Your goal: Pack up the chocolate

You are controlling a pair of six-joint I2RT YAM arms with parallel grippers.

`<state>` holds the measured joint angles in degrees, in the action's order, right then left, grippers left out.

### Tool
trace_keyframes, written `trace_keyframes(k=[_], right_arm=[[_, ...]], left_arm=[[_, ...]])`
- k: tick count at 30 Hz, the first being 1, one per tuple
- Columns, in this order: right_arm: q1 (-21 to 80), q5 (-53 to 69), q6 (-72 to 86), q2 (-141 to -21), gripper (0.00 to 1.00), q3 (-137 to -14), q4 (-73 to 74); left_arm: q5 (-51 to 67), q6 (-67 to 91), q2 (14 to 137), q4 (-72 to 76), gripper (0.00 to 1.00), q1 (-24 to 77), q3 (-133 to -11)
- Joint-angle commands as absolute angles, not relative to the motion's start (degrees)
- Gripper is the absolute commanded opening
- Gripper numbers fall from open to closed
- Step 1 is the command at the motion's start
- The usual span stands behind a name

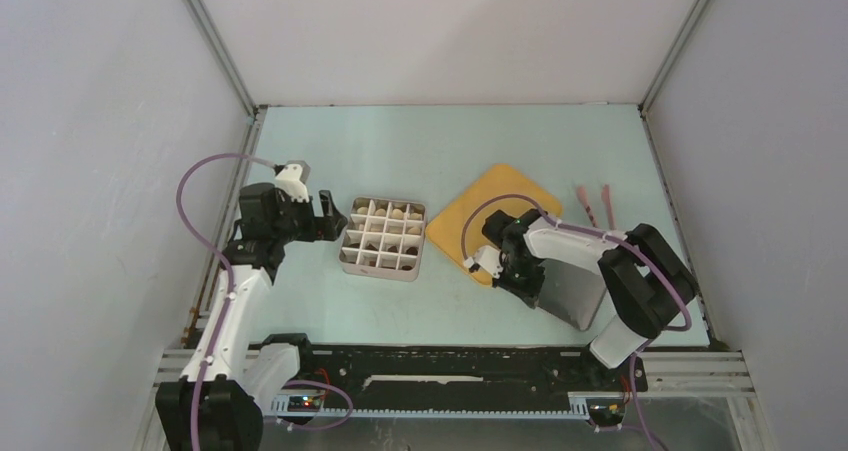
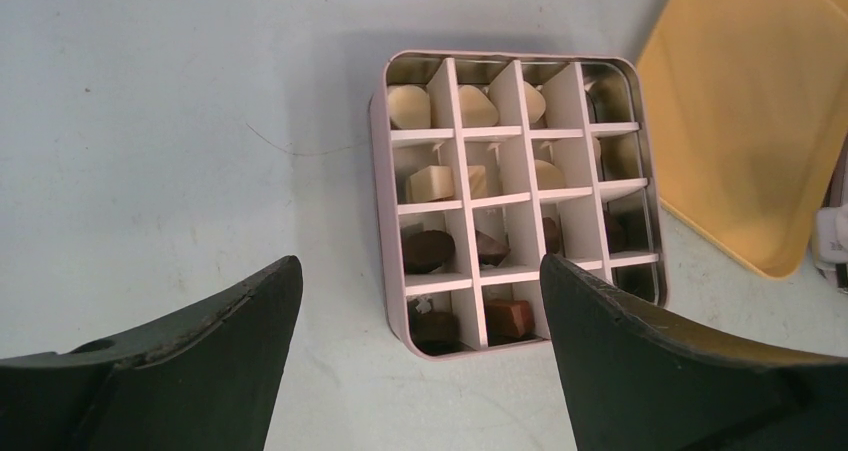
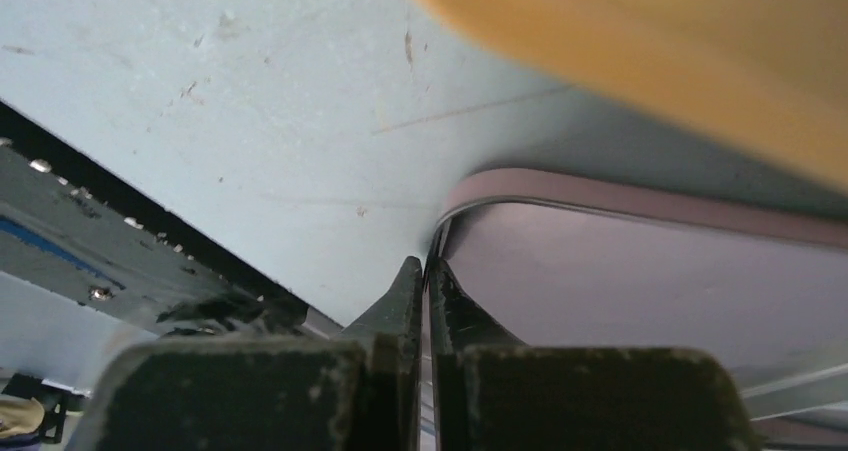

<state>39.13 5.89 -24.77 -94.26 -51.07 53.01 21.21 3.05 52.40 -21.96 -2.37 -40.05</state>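
Chocolate [image 2: 430, 183] lies in the cells of a 4-by-4 divided box [image 2: 500, 56], straight ahead of the left claw [image 2: 420, 271] and framed between its 2 fingers in the left wrist view. That claw is spread wide, gripping nothing, its fingertips clear of the box. Cream pieces show in the 2 rows farther from it and dark brown ones in the 2 nearer rows. The right-hand cells sit in shadow behind their dividers and are hard to read, and the right finger covers the nearest right corner. From the top view the pieces are only pale and dark specks.

The right claw [image 3: 425, 266] is closed on the edge of a pinkish lid [image 3: 640, 291]. Its wrist view shows the rim pinched between the 2 fingers, with the far part of the lid cut off by the frame. Whether the lid lies flat on the table [image 1: 400, 151] or tilts, I cannot tell. A yellow tray [image 1: 480, 211] lies just beyond this claw, blurred in the wrist view and partly hidden by the arm from above. Pink tongs [image 1: 595, 206], beyond and to its right, appear only from above.
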Motion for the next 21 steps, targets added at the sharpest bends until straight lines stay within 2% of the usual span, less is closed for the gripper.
trace_keyframes(k=[1, 7, 11, 16, 21], right_arm=[[39.3, 6.1, -24.6, -87.8, 0.0, -56.2, 58.3], [38.3, 13.5, -27.8, -81.9, 0.0, -65.6, 71.0], [37.0, 19.7, -30.3, -79.0, 0.0, -70.3, 76.1], [33.5, 29.5, -34.6, -76.0, 0.0, -73.7, 80.0], [27.2, 41.5, -39.6, -75.9, 0.0, -74.8, 84.4]], left_arm=[[22.2, 3.7, 54.0, -21.1, 0.92, -2.2, -41.9], [25.4, 2.3, 59.4, -22.4, 0.86, 0.4, -45.8], [26.0, -7.5, 60.8, -26.7, 0.86, 11.2, -49.1], [32.3, -24.2, 65.0, -35.9, 0.82, 26.6, -56.6], [30.0, -35.7, 70.9, -40.5, 0.77, 37.4, -65.1]])
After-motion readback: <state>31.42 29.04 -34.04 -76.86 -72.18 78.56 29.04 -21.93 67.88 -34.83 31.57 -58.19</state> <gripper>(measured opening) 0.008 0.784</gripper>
